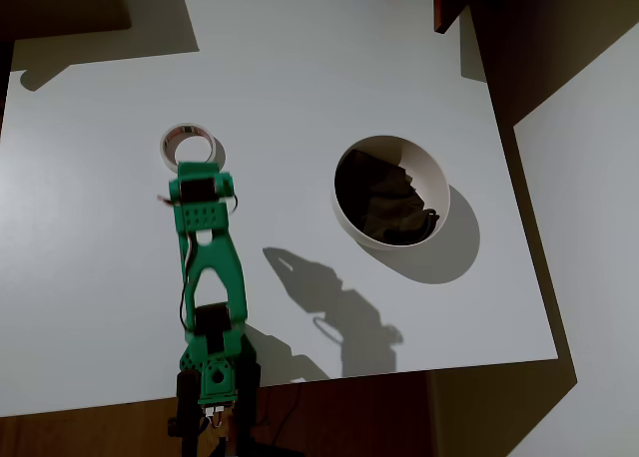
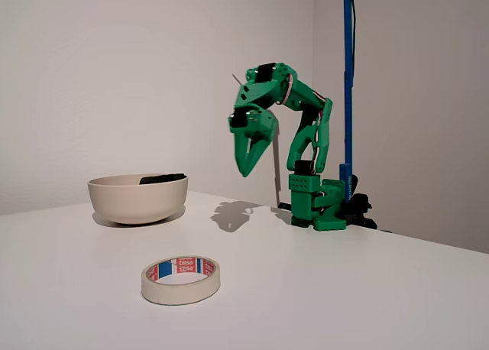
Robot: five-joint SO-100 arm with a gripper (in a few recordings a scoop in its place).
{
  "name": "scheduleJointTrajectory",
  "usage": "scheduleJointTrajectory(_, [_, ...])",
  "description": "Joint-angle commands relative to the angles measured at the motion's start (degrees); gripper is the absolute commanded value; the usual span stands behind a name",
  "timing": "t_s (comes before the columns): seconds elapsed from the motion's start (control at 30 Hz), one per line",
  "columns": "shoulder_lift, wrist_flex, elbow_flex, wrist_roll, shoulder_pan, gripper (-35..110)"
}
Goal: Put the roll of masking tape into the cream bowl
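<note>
1. A green robot arm (image 2: 306, 136) stands on a white surface (image 1: 300, 78), its base (image 2: 317, 205) near one edge beside a blue upright pole (image 2: 348, 82).
2. In the fixed view the arm is folded over at the top, and its tool (image 2: 246, 169) points downward, hanging well above the surface with nothing between its fingers; they taper to a single tip, so the tool looks clenched and empty.
3. In the overhead view the tool's head (image 1: 203, 190) sits just below the roll of masking tape (image 1: 190, 144) and overlaps its near edge in the picture.
4. The roll of masking tape (image 2: 181, 280) lies flat on the surface in the fixed view, well apart from the arm's base, with red and blue printing on its inner core.
5. The cream bowl (image 1: 391, 193) rests upright on the surface, well to the right of the tape in the overhead view, and holds something dark (image 1: 384, 198).
6. In the fixed view the cream bowl (image 2: 138, 198) sits behind and left of the tape.
</note>
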Motion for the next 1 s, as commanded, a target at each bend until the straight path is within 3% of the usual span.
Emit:
scheduleJointTrajectory(0.0, [-14.50,3.69,-18.02,1.41,0.18,-8])
scheduleJointTrajectory(0.5, [-41.84,9.23,-43.42,-1.76,-2.72,-8])
scheduleJointTrajectory(0.63, [-46.67,13.45,-52.56,-1.93,-2.37,3])
scheduleJointTrajectory(0.97, [-47.29,15.56,-55.11,-2.46,-3.87,14])
